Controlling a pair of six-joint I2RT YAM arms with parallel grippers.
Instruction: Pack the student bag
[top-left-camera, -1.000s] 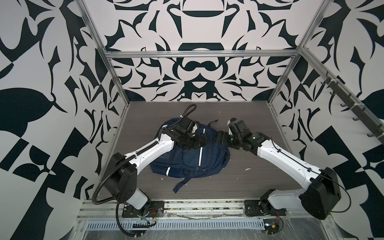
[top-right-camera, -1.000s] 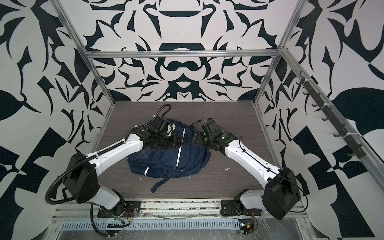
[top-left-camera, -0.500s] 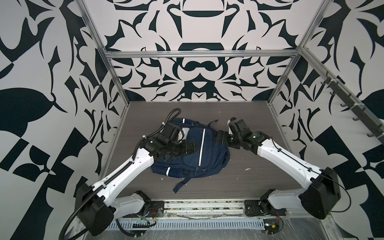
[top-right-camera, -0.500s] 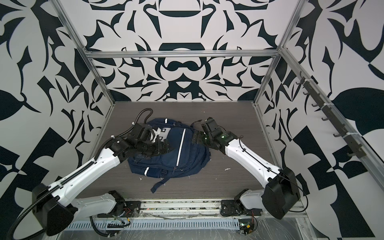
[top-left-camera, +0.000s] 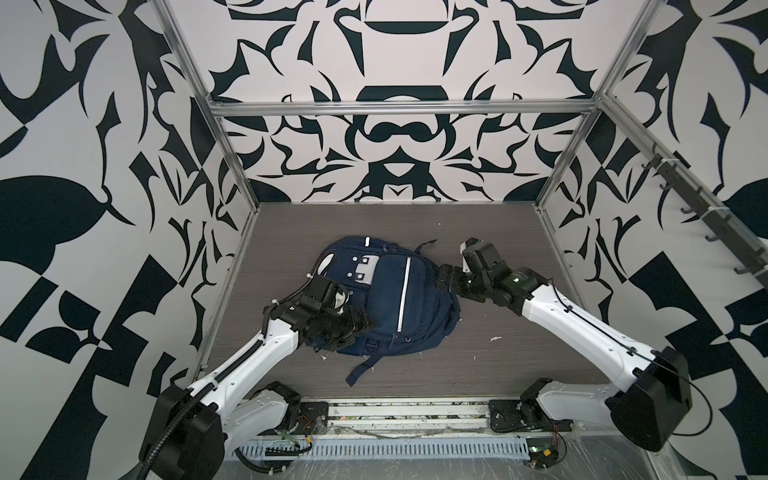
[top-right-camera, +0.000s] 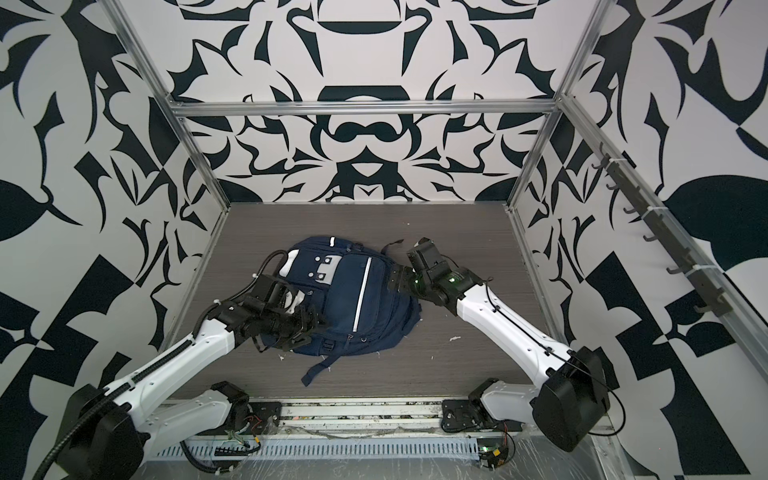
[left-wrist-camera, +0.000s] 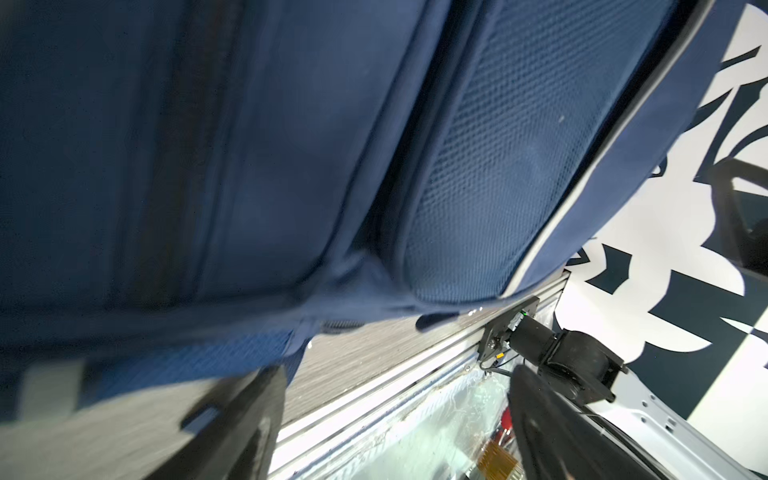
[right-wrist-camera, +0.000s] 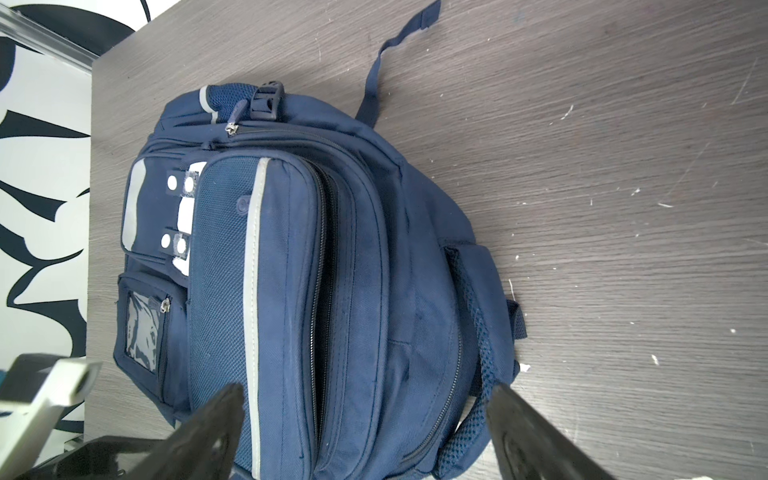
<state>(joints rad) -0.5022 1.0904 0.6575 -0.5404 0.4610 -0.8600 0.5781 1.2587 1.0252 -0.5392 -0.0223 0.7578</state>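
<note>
The student bag lies flat in the middle of the tabletop with its front side up, and one loose strap trails from its bottom edge toward the robot. The left pincer is low at the bag's bottom corner, on the mesh pocket side. Its fingers stand wide apart and nothing is between them. The right pincer is at the opposite side of the bag, just beside the fabric. It is also wide open and empty, with no part of the bag between its fingers. No loose thing to pack shows near the bag, and the long zip on the bag's front stands open, so I judge that the step in hand is to get a hold on the bag for working a zip. To do it well, one pincer should take a firm part near the long zip, such as a seam or the piping, because plain cloth will only fold and slide. The other should close on a small zip pull squarely and draw it along the line of the teeth, not upward. Both should stay away from the loose strap, which can catch a finger and drag the bag across the tabletop.
</note>
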